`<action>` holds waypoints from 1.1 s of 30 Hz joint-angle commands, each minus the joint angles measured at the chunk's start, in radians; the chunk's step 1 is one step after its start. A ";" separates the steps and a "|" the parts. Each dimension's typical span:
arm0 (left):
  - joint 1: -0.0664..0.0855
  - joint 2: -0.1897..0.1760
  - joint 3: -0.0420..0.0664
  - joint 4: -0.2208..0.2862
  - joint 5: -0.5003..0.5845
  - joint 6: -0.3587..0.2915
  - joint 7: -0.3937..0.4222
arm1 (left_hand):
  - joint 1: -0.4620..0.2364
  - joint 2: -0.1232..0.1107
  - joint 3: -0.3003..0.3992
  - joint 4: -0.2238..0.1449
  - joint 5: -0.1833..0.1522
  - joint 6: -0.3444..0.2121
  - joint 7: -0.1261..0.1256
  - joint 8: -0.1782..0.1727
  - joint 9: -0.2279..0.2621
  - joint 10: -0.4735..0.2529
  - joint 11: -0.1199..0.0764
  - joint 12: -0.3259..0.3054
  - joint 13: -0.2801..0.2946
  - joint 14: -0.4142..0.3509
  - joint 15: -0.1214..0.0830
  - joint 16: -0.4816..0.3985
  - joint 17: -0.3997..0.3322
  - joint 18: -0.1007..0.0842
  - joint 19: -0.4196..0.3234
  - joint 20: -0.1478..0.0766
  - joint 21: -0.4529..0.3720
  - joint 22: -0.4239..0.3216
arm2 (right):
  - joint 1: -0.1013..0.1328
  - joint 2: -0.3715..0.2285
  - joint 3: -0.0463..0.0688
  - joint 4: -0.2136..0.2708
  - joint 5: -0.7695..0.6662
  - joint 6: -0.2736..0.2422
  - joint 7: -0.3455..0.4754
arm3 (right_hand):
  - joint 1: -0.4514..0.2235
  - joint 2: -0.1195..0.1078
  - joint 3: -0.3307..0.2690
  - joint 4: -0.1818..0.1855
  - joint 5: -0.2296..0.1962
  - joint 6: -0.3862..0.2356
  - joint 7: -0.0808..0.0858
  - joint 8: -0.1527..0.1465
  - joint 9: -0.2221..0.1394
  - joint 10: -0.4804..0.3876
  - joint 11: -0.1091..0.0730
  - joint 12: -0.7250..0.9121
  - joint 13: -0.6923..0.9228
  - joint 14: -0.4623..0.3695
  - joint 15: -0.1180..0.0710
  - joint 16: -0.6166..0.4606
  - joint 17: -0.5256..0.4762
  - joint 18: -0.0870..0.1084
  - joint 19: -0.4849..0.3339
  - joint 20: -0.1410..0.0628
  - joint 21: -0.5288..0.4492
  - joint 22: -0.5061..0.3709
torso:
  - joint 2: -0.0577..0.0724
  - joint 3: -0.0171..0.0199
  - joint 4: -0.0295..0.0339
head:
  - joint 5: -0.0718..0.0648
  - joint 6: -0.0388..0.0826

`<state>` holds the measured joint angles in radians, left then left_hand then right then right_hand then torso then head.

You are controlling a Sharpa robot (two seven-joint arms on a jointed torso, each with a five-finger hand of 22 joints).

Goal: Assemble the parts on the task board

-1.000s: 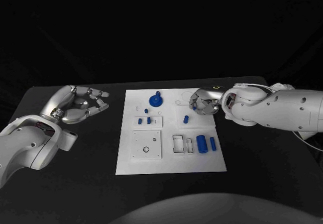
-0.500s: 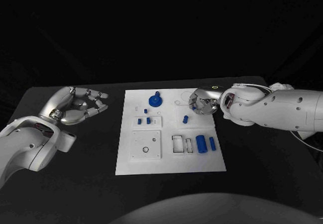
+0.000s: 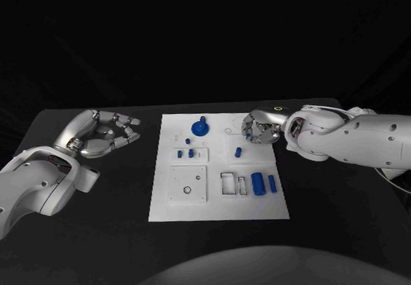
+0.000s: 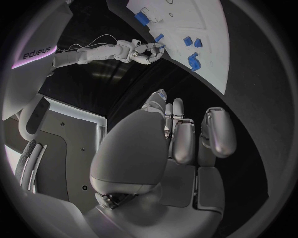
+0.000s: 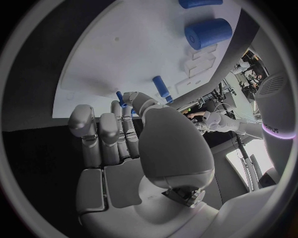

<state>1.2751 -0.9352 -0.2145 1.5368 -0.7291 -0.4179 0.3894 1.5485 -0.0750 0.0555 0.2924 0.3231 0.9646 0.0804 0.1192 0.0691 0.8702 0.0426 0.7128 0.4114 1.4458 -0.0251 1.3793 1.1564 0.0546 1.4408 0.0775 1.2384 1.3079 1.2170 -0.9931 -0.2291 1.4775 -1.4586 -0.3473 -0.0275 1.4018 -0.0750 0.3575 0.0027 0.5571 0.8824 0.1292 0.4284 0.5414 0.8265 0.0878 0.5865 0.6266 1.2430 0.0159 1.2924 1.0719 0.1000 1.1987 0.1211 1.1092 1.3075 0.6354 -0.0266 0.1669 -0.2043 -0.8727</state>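
My right silver hand hovers at the far right corner of the white rectangular task board, fingers curled in, and I cannot tell whether they pinch anything. My left silver hand rests off the board, fingers apart, holding nothing. A blue cylinder part lies on the board.

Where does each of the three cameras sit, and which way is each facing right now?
Head view: on the robot's head, looking down at the task board; left hand and right hand both show.
Left wrist view: behind the left hand, facing across to the board.
Right wrist view: behind the right hand, facing the board; its fingers are beside a small blue peg.
Shared: the big blue cylinder.
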 commanded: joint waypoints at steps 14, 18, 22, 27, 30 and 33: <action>-0.003 0.018 -0.005 -0.012 0.011 0.026 -0.004 | 0.000 -0.002 0.018 0.001 0.000 -0.002 0.005 -0.008 -0.001 -0.016 0.008 -0.008 -0.016 -0.086 0.007 -0.096 -0.160 0.038 -0.064 0.012 -0.124 0.136 | 0.097 -0.010 0.003 0.166 0.050 0.079 0.016 | -0.001 0.006 0.003 -0.011 0.003 -0.004 0.010 -0.013 0.003 0.034 -0.007 -0.011 -0.014 0.012 0.000 -0.004 -0.006 0.009 0.009 0.003 0.003 0.120 | -0.001 0.0000 -0.0023 | 0.026 0.000; -0.006 0.022 -0.006 -0.017 0.016 0.028 -0.003 | -0.005 -0.002 0.019 0.001 -0.003 -0.003 0.005 -0.009 -0.001 -0.020 0.011 -0.010 -0.018 -0.108 0.010 -0.119 -0.196 0.043 -0.081 0.015 -0.156 0.128 | 0.098 0.029 0.003 0.184 0.044 0.146 0.004 | 0.001 0.007 0.007 -0.015 0.002 -0.011 0.013 -0.023 0.001 0.035 -0.005 -0.017 -0.019 0.010 0.001 -0.007 -0.012 0.010 0.006 0.004 0.001 0.119 | -0.003 -0.0002 -0.0046 | 0.045 0.000; -0.011 0.030 -0.006 -0.026 0.019 0.029 -0.001 | -0.009 -0.003 0.020 0.001 -0.007 -0.004 0.005 -0.010 -0.001 -0.023 0.013 -0.010 -0.020 -0.129 0.012 -0.142 -0.231 0.047 -0.096 0.017 -0.186 0.120 | 0.089 0.082 0.003 0.188 -0.008 0.201 -0.007 | 0.004 0.006 0.010 -0.020 0.002 -0.016 0.016 -0.035 -0.003 0.041 -0.004 -0.019 -0.023 0.006 0.002 -0.011 -0.020 0.011 0.002 0.004 -0.004 0.117 | -0.008 -0.0014 -0.0061 | 0.073 0.000; -0.017 0.042 -0.006 -0.035 0.022 0.034 0.000 | -0.009 -0.002 0.022 0.000 -0.007 -0.006 0.006 -0.012 -0.001 -0.026 0.014 -0.011 -0.022 -0.138 0.013 -0.151 -0.245 0.049 -0.103 0.018 -0.199 0.117 | 0.068 0.156 0.003 0.170 -0.046 0.234 -0.007 | 0.008 0.005 0.014 -0.027 0.003 -0.015 0.018 -0.044 -0.006 0.051 -0.004 -0.020 -0.026 0.007 0.002 -0.011 -0.021 0.011 0.001 0.005 -0.003 0.117 | -0.017 -0.0015 -0.0048 | 0.108 0.000; -0.018 0.048 -0.006 -0.038 0.022 0.037 0.000 | -0.009 -0.002 0.022 0.000 -0.007 -0.006 0.006 -0.012 -0.001 -0.026 0.014 -0.011 -0.022 -0.140 0.013 -0.153 -0.248 0.050 -0.105 0.018 -0.202 0.117 | 0.058 0.179 0.003 0.161 -0.055 0.240 -0.008 | 0.007 0.005 0.014 -0.027 0.000 -0.014 0.018 -0.047 -0.007 0.054 -0.004 -0.020 -0.027 0.006 0.002 -0.011 -0.023 0.012 -0.002 0.005 -0.007 0.116 | -0.019 -0.0013 -0.0018 | 0.115 0.000; -0.019 0.053 -0.006 -0.041 0.023 0.040 -0.001 | -0.009 -0.002 0.023 0.000 -0.007 -0.007 0.006 -0.012 -0.001 -0.027 0.014 -0.011 -0.022 -0.142 0.014 -0.155 -0.251 0.050 -0.106 0.019 -0.204 0.116 | 0.046 0.202 0.003 0.148 -0.072 0.244 -0.009 | 0.005 0.003 0.013 -0.028 -0.003 -0.013 0.018 -0.050 -0.007 0.055 -0.003 -0.022 -0.029 0.004 0.003 -0.014 -0.027 0.013 -0.006 0.005 -0.012 0.114 | -0.023 -0.0013 0.0041 | 0.119 0.000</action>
<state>1.2566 -0.8852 -0.2212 1.4959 -0.7172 -0.3976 0.3835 1.5485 -0.0749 0.0723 0.2921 0.3231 0.9610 0.0838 0.1116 0.0692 0.8486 0.0568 0.7084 0.3906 1.3118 -0.0127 1.2313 0.9063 0.0854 1.3432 0.0961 1.0376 1.3076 1.2673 -0.7982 -0.2261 1.6307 -1.4772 -0.1535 -0.0296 1.4017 -0.0752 0.3700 -0.0208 0.5578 0.8710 0.1440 0.3826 0.5353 0.8563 0.1033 0.5687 0.5982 1.2505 0.0158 1.2822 1.0457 0.1000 1.1985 0.1288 1.1008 1.3081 0.6177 -0.0279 0.1649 -0.0911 -0.8727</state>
